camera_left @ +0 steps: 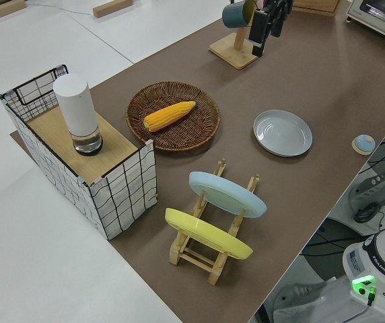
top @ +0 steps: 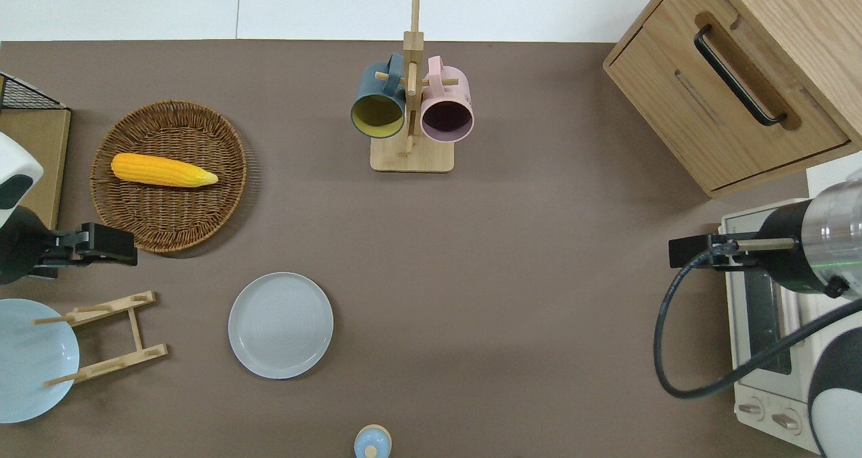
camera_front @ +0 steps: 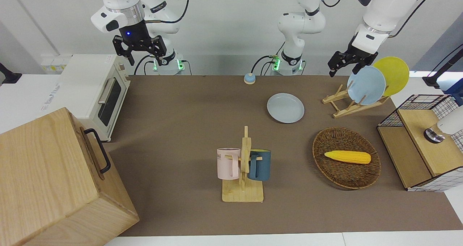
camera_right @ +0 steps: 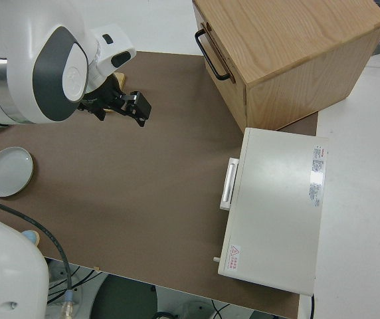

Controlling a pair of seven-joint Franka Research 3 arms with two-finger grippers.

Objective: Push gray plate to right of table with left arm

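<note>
The gray plate [camera_front: 285, 107] lies flat on the brown table [camera_front: 188, 105], between the wooden plate rack [camera_front: 345, 103] and the table's middle. It also shows in the overhead view [top: 281, 325], the left side view [camera_left: 283, 132] and the right side view [camera_right: 8, 171]. My left gripper [camera_front: 342, 71] is open and empty, up in the air. In the overhead view it [top: 111, 246] is over the table between the wicker basket and the plate rack, apart from the gray plate. My right arm is parked, its gripper [camera_front: 139, 56] open.
A sky-blue plate [camera_front: 366, 85] and a yellow plate [camera_front: 392, 74] lean in the rack. The wicker basket [top: 222, 188] holds a corn cob [top: 163, 170]. A mug rack [top: 411, 156] stands farther from the robots. A small blue bell [top: 372, 442], a toaster oven [camera_front: 92, 92] and a wooden cabinet [camera_front: 54, 181] also stand here.
</note>
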